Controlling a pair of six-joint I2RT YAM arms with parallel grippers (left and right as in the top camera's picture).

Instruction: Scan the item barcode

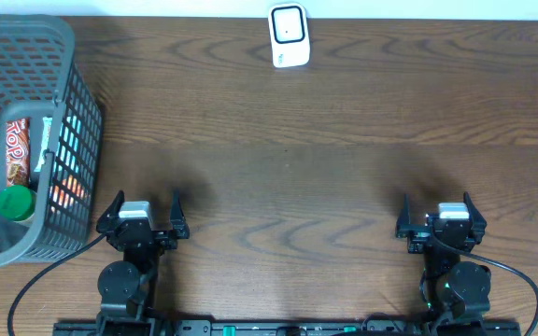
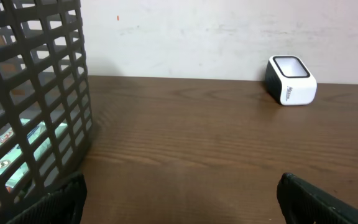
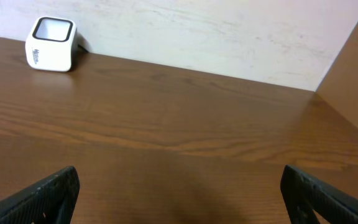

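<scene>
white letters "top" on a red-brown packet (image 1: 15, 149) in the basket (image 1: 26, 56), small dark print on the scanner (image 2: 291, 81), too tiny to read

The dark brown wooden counter (image 1: 325, 112) is showing wavy, darker grain. At upper left, the grey plastic lattice basket (image 1: 26, 37) is showing an open grid pattern, with a red snack packet with white lettering (image 1: 17, 149) and a round green cap (image 1: 15, 203) glowing inside. At top centre, the small white box scanner (image 1: 289, 35) is wearing a black-outlined window. The left pincer (image 1: 147, 198) and right pincer (image 1: 436, 201) are showing black.
</scene>
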